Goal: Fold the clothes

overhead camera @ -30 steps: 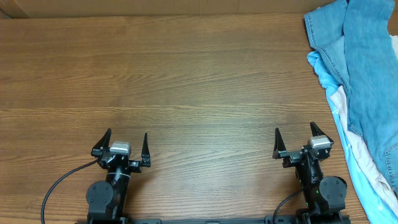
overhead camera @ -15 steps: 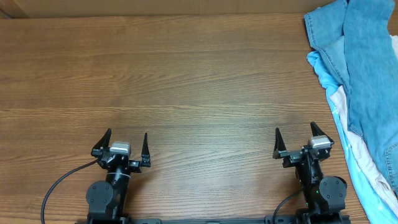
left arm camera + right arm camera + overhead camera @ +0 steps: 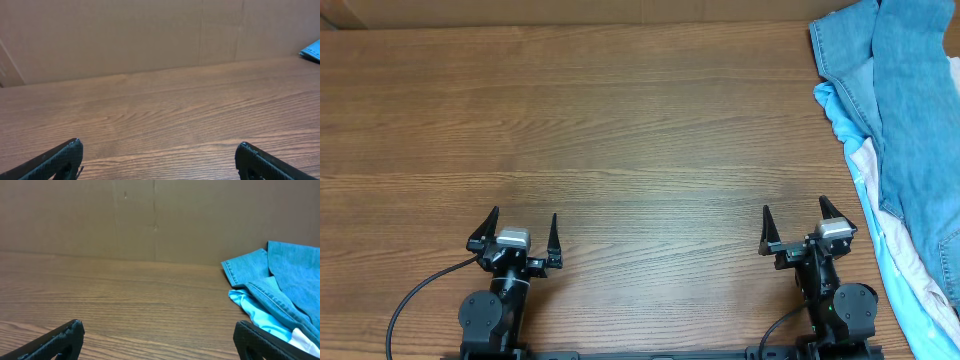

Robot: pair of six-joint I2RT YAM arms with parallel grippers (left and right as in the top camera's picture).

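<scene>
Along the right edge of the tabletop [image 3: 620, 130], the jeans [image 3: 910, 110] lie heaped over a light blue garment [image 3: 833, 108]. The right end effector [image 3: 794, 207], spread and empty, sits by the front edge, near the heap but clear of it. The left end effector [image 3: 523, 216], also spread, is well apart.

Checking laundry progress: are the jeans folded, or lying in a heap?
Unfolded, in a heap. The jeans drape rumpled over a light blue garment at the table edge, with no squared folds.
</scene>
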